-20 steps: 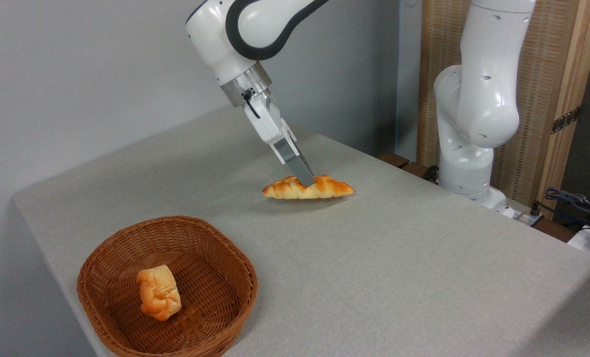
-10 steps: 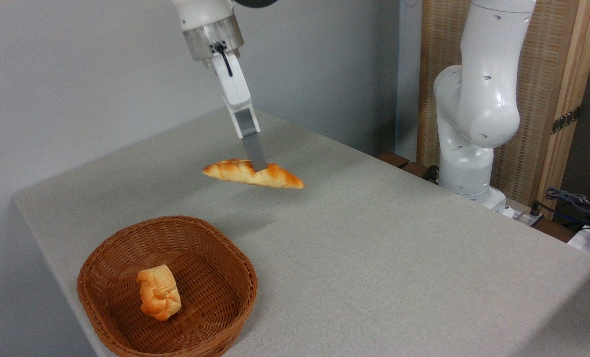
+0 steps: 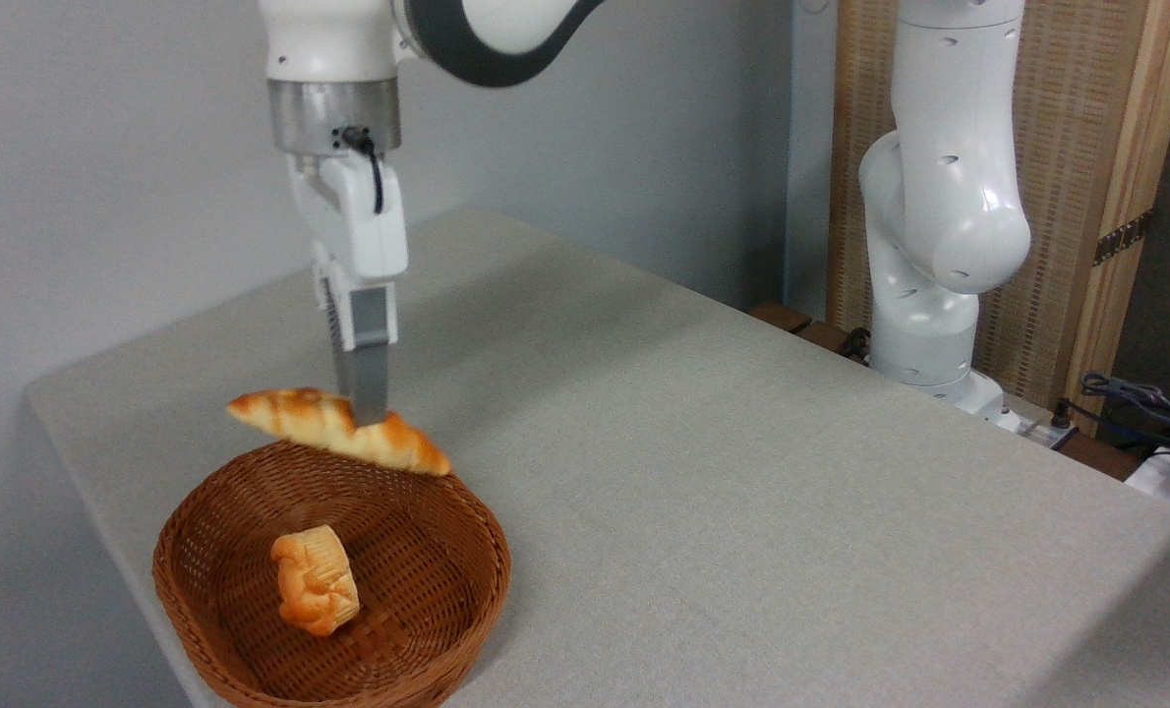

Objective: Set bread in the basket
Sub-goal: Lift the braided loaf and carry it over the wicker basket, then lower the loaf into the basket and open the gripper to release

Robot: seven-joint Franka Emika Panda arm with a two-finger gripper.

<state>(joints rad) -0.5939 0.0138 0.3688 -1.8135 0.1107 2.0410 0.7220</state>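
Bread [image 3: 334, 429]: hung in the air above the far rim of the basket [image 3: 467, 521], tilted, right tip lower, clear of the wicker.
Gripper [image 3: 367, 413]: pointed straight down, clamped narrow across the loaf's middle.
Handling: judged light and fairly stiff, as no sag showed at either pointed end; glossy ridged crust perhaps a little slippery.
Grip spot: middle of the braid, near balance, looked right; ends too thin.
Basket contents: small round bun [image 3: 316, 580] toward the left, room to its right.
Writing: none readable anywhere, no brand or label found.
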